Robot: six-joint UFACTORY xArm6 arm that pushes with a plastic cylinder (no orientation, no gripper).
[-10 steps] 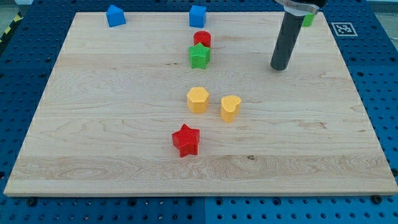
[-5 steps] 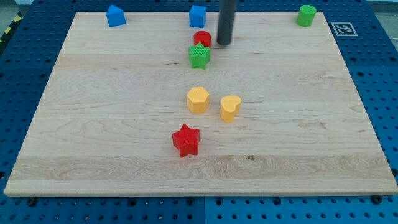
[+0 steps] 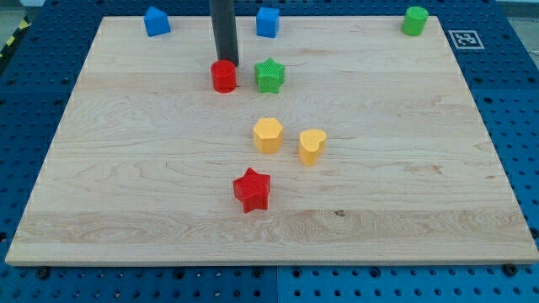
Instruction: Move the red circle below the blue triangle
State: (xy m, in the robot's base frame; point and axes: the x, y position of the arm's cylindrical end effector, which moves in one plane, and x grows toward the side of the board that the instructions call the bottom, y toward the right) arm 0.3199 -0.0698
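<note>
The red circle (image 3: 223, 76) lies in the upper middle of the wooden board (image 3: 126, 177), just left of a green star (image 3: 269, 75). My tip (image 3: 226, 64) touches the red circle's upper edge, the rod rising out of the view's top. The blue triangle (image 3: 156, 21) sits near the board's top-left corner, up and to the left of the red circle, apart from it.
A blue cube (image 3: 268, 22) sits at the top middle. A green cylinder (image 3: 414, 20) stands at the top right. A yellow hexagon (image 3: 268, 135) and a yellow heart (image 3: 312, 146) sit mid-board. A red star (image 3: 252, 190) lies below them.
My tip swept from the board's right to the left and pushed the red circle left and down, from above the green star to its left side.
</note>
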